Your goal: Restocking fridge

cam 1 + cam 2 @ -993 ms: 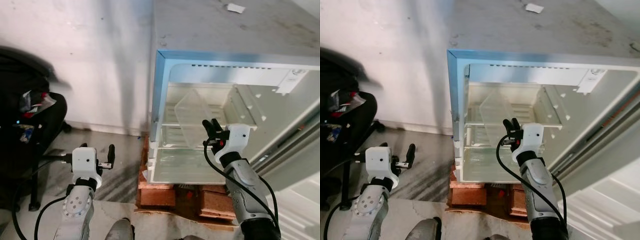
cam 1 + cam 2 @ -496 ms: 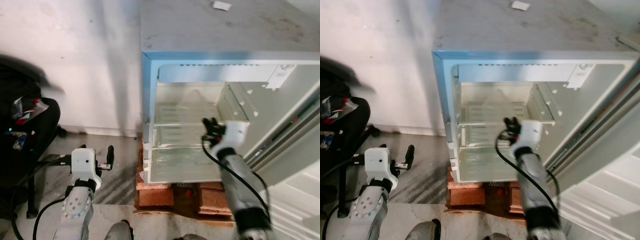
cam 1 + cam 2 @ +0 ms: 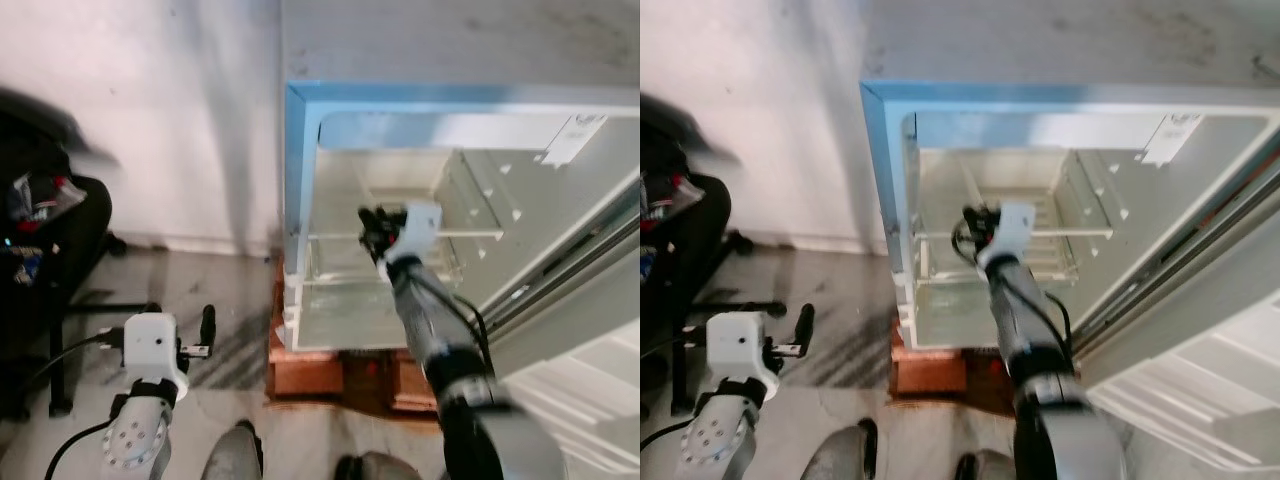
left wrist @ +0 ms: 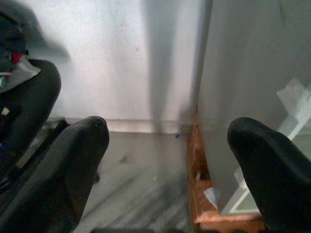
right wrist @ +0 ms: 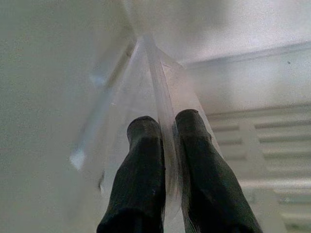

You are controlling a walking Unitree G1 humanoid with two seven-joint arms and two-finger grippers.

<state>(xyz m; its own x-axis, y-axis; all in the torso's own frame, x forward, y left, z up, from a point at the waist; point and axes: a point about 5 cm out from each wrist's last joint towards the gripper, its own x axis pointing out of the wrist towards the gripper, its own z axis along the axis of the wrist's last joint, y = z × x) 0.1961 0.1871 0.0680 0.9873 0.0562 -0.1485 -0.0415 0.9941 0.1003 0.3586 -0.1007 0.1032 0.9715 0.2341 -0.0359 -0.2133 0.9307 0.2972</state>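
Right gripper (image 5: pixel 165 141) pinches one clear plastic panel (image 5: pixel 163 92) inside one open fridge (image 3: pixel 300 150); left gripper (image 4: pixel 167 145) spread, idle.

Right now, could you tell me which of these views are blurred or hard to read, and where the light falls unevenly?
Left eye view: soft motion blur on the right arm and black chair; fridge rim tinted blue. Left wrist view: left gripper fingers out of focus, a shadow band on the wall. Right wrist view: right gripper pinches a clear plastic shelf that is hazy and washed out.
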